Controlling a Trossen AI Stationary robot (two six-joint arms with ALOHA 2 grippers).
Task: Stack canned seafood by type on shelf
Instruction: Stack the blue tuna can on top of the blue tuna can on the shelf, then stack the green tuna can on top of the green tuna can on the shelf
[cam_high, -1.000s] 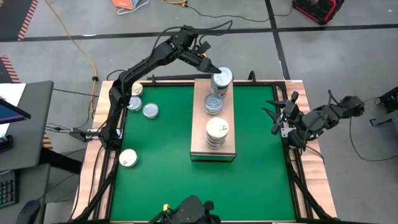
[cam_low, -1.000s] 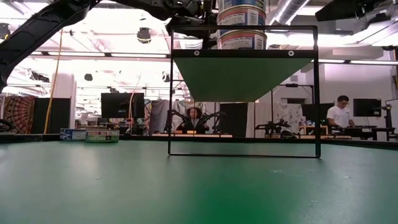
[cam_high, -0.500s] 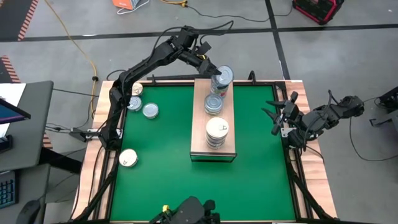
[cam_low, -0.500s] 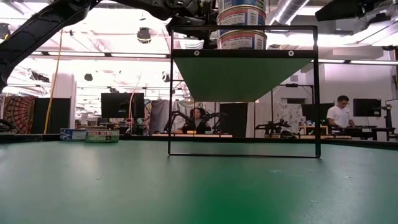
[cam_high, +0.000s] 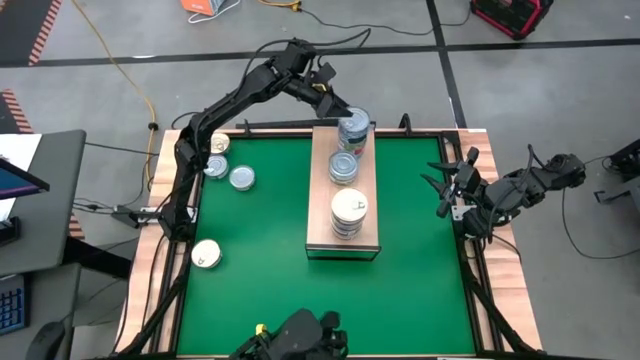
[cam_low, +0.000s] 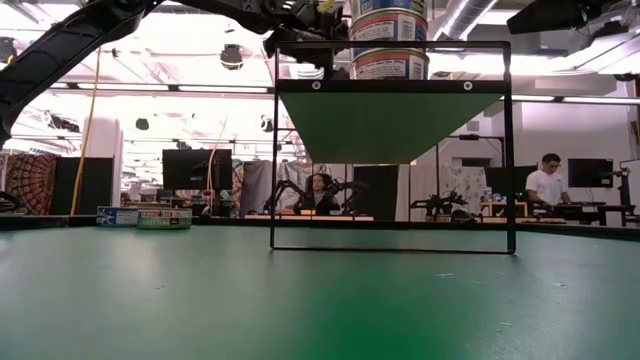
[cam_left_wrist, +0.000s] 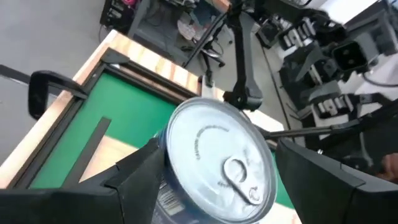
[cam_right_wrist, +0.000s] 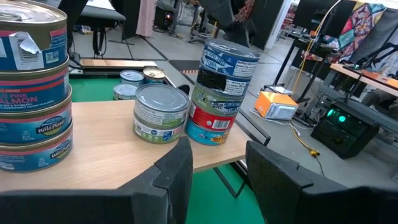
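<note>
The left gripper (cam_high: 343, 113) sits open around the top can (cam_high: 353, 125) of the far stack on the shelf (cam_high: 320, 215), so it should back off straight without nudging that tall stack, while the right gripper (cam_high: 447, 183) waits open beside the mat.

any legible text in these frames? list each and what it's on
"PINK SALMON", partly cut off, on the middle can of the near stack on the shelf.
"Wild Planet", partly seen, on that stack's two lower cans.
Labels on the two-can stack and the far stack: too blurred to read.
Embossed lettering on the lid between the left pincer's fingers: unreadable.
</note>
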